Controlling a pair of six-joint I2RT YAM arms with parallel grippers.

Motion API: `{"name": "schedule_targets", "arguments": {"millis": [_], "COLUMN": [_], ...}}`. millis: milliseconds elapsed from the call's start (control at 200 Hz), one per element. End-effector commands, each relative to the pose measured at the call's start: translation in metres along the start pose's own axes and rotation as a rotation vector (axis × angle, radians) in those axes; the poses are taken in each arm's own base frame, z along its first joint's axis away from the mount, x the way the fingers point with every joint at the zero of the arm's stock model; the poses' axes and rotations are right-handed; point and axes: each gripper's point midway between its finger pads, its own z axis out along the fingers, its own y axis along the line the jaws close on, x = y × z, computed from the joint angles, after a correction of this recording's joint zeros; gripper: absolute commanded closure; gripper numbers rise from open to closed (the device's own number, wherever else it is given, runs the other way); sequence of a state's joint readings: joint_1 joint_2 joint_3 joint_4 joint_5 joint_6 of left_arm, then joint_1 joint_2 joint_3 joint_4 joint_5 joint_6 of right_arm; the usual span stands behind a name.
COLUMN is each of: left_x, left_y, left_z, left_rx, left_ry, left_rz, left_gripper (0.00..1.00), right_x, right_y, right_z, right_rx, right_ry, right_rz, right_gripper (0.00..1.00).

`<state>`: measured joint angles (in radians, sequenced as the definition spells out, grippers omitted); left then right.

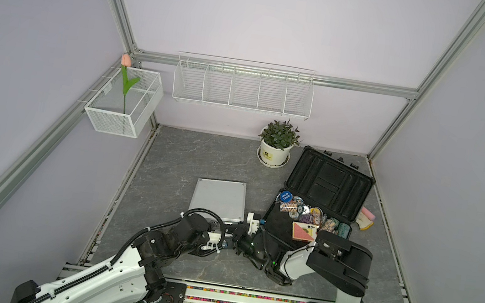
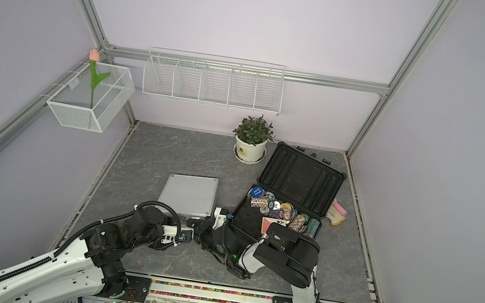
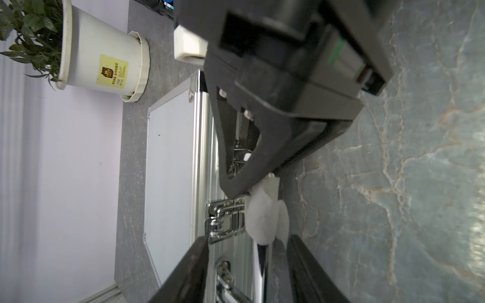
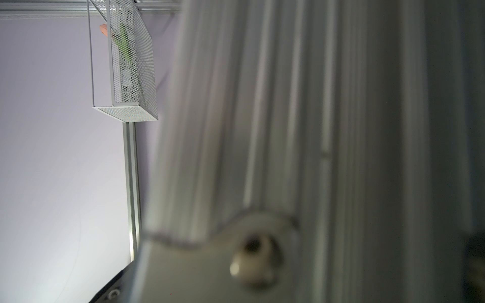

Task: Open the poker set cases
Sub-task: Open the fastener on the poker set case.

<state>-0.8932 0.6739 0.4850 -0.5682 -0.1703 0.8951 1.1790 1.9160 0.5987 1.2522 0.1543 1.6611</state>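
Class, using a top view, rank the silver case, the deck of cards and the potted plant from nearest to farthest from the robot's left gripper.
1. silver case: its front edge is at the left gripper.
2. deck of cards: inside the open black case.
3. potted plant: by the back wall.

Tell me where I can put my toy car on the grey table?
Biggest bare patch: the table between the silver case, the back wall and the potted plant. Also free: the near right corner, beside the right arm. Crowded: the silver case's near edge, where the left arm joins it, and around the open black case.
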Motion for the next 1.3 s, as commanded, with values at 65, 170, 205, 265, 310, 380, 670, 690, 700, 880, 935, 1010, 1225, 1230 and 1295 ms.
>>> {"name": "schedule_targets", "arguments": {"millis": [65, 170, 205, 265, 310, 380, 670, 690, 700, 880, 935, 1010, 1225, 1230, 1295], "left_x": [0.002, 0.001, 0.001, 0.002, 0.003, 0.004, -0.002, -0.002, -0.002, -0.002, -0.003, -0.004, -0.010, -0.010, -0.012], "left_y": [0.007, 0.000, 0.001, 0.003, 0.004, 0.003, 0.016, 0.016, 0.016, 0.020, 0.022, 0.025, 0.028, 0.028, 0.028], "left_z": [-0.002, 0.000, 0.000, 0.002, 0.002, 0.004, 0.002, 0.002, 0.002, -0.001, -0.003, -0.004, -0.008, -0.008, -0.011], "left_rx": [-0.071, -0.042, -0.043, -0.050, -0.050, -0.041, -0.100, -0.103, -0.106, -0.140, -0.153, -0.161, -0.160, -0.160, -0.157], "left_ry": [-0.010, -0.018, -0.017, -0.003, 0.006, 0.014, 0.000, -0.002, -0.002, -0.012, -0.020, -0.021, -0.045, -0.046, -0.052], "left_rz": [0.057, 0.066, 0.070, 0.070, 0.075, 0.079, 0.071, 0.073, 0.073, 0.082, 0.084, 0.081, 0.065, 0.065, 0.063], "left_gripper": [0.50, 0.53, 0.53, 0.55, 0.56, 0.57, 0.76, 0.77, 0.77, 0.91, 0.95, 1.00, 1.00, 1.00, 1.00], "right_x": [0.009, 0.008, 0.007, 0.005, 0.005, 0.004, 0.005, 0.005, 0.005, 0.004, 0.003, 0.003, 0.002, 0.002, 0.001], "right_y": [0.044, 0.049, 0.050, 0.052, 0.052, 0.053, 0.063, 0.064, 0.064, 0.066, 0.065, 0.062, 0.045, 0.045, 0.041], "right_z": [-0.007, -0.010, -0.012, -0.015, -0.017, -0.020, -0.027, -0.027, -0.027, -0.029, -0.030, -0.032, -0.038, -0.039, -0.043], "right_rx": [-0.134, -0.141, -0.141, -0.149, -0.149, -0.144, -0.151, -0.153, -0.152, -0.154, -0.149, -0.135, -0.076, -0.075, -0.056], "right_ry": [0.037, 0.031, 0.029, 0.022, 0.019, 0.020, 0.026, 0.026, 0.026, 0.020, 0.017, 0.013, 0.014, 0.013, 0.006], "right_rz": [0.203, 0.187, 0.187, 0.188, 0.190, 0.189, 0.170, 0.169, 0.169, 0.165, 0.160, 0.154, 0.140, 0.141, 0.133], "right_gripper": [0.93, 0.93, 0.93, 0.93, 0.93, 0.93, 0.93, 0.93, 0.93, 0.93, 0.93, 0.93, 0.59, 0.58, 0.47]}}
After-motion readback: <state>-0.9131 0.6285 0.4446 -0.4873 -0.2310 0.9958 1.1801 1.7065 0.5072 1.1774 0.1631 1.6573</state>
